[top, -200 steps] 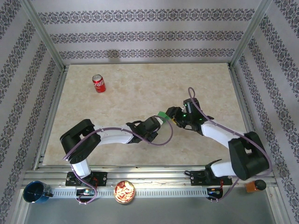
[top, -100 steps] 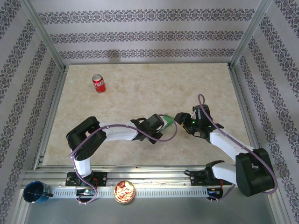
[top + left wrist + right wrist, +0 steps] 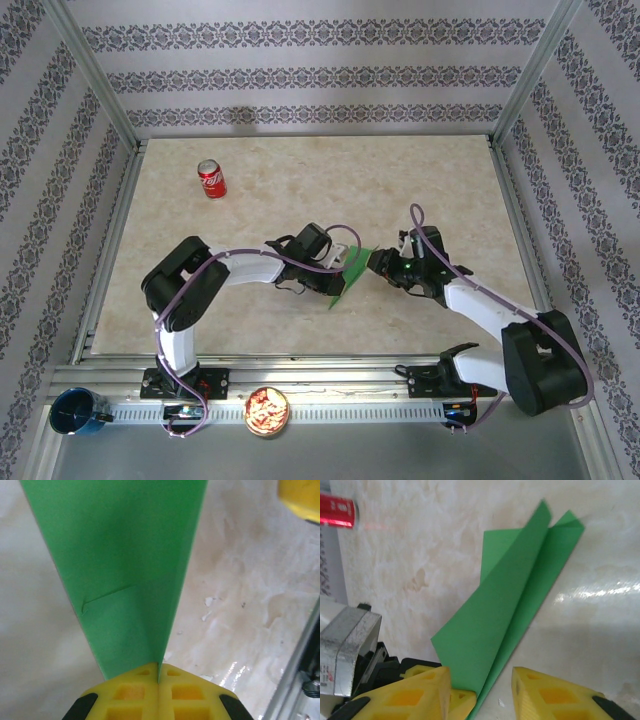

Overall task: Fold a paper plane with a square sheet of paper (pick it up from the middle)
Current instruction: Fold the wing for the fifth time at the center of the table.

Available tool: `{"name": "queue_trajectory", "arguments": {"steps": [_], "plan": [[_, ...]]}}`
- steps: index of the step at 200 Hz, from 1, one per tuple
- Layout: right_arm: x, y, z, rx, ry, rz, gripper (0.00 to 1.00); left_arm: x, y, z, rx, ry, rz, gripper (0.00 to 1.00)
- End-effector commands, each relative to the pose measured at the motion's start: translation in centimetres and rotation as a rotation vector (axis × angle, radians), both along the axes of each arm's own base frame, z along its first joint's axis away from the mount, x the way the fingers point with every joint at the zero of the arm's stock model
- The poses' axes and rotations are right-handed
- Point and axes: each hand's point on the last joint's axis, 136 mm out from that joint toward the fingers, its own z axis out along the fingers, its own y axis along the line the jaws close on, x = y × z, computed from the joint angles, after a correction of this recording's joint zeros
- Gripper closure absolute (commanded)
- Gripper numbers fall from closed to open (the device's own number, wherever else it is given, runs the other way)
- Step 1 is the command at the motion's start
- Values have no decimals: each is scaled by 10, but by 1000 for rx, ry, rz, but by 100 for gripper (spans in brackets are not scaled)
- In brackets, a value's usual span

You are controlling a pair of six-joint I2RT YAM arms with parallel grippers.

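Now left jaws clamp the folded sheet (image 3: 125, 555), newly tilted down; right jaws, narrower yet apart, straddle it for creasing.

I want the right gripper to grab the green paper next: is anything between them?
Nothing visible does. The right gripper stands open around an edge of the green paper, which the left gripper clamps.

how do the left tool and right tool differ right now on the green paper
The left tool is shut, pinching the folded bright green paper sheet; the right tool stands open, the paper's near end in its gap. The left tool meets the paper from the left side of the table, the right tool from the right. Both have yellow fingers.
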Motion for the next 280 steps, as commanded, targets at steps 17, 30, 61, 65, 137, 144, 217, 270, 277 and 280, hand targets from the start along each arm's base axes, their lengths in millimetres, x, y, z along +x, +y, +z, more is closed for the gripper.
{"name": "queue_trajectory", "arguments": {"steps": [17, 30, 61, 65, 137, 144, 217, 270, 277, 280], "plan": [[0, 15, -3, 19, -13, 64, 74, 2, -9, 0, -71, 91, 18, 99], [0, 18, -5, 28, -6, 71, 77, 2, -9, -3, -84, 111, 30, 100], [3, 24, -10, 47, 8, 67, 80, 2, -13, -7, -114, 147, 42, 100], [3, 25, -12, 49, 12, 65, 80, 2, -14, -8, -118, 152, 44, 100], [13, 28, -17, 58, 7, 47, 83, 7, -22, -4, -214, 238, 99, 100], [14, 27, -17, 63, 4, 37, 84, 7, -23, -4, -215, 247, 104, 100], [30, 29, -19, 173, 8, 7, 88, 9, -24, -6, -240, 306, 141, 100], [33, 22, -26, 156, 14, -12, 88, 10, -21, -11, -244, 334, 164, 100], [32, 21, -27, 153, 17, -13, 88, 10, -21, -12, -244, 339, 170, 100], [32, 21, -27, 152, 17, -13, 88, 10, -21, -13, -244, 341, 171, 100]]}}
